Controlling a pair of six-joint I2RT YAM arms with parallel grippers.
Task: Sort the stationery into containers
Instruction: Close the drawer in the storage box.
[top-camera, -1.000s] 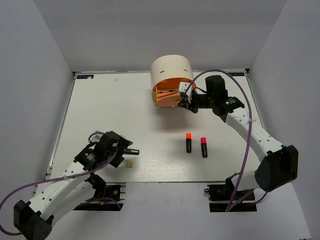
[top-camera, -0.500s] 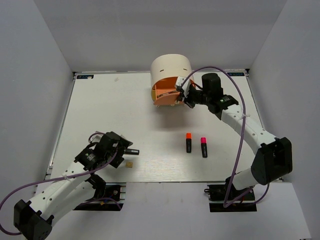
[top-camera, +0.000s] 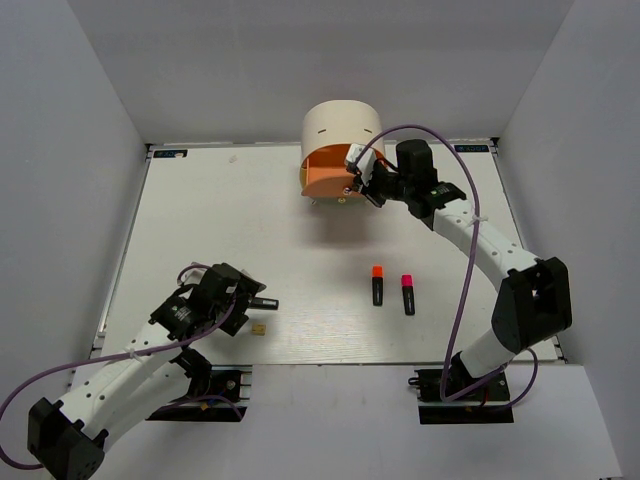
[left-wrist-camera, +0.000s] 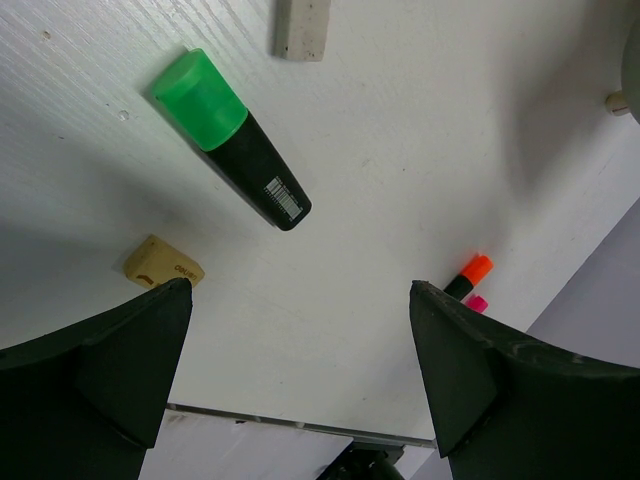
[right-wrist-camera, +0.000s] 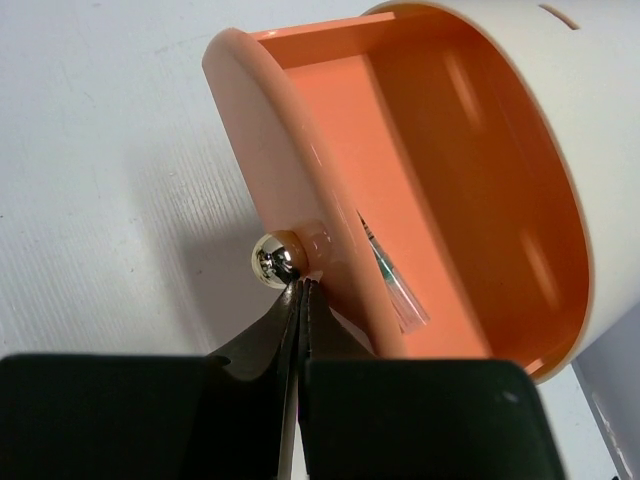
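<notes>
The cream half-cylinder unit (top-camera: 340, 125) stands at the back. Its peach-orange drawer (top-camera: 330, 180) is partly open. In the right wrist view a thin dark-green pen (right-wrist-camera: 395, 285) lies inside the drawer (right-wrist-camera: 290, 200). My right gripper (right-wrist-camera: 302, 285) is shut, with its tips against the stem of the drawer's shiny knob (right-wrist-camera: 277, 259). My left gripper (left-wrist-camera: 300, 370) is open and empty above the table. A green-capped highlighter (left-wrist-camera: 232, 140), a tan block (left-wrist-camera: 163, 267) and a white eraser (left-wrist-camera: 302, 25) lie beyond it. Orange-capped (top-camera: 377, 284) and pink-capped (top-camera: 408, 294) highlighters lie at centre right.
The right arm (top-camera: 490, 250) stretches from the near right edge to the unit. Grey walls close in the table (top-camera: 200, 220) on three sides. The left arm (top-camera: 140, 360) lies low at the near left.
My right gripper has moved back with its tips at the knob. The orange drawer has slid further into the unit. The left arm has not moved.
</notes>
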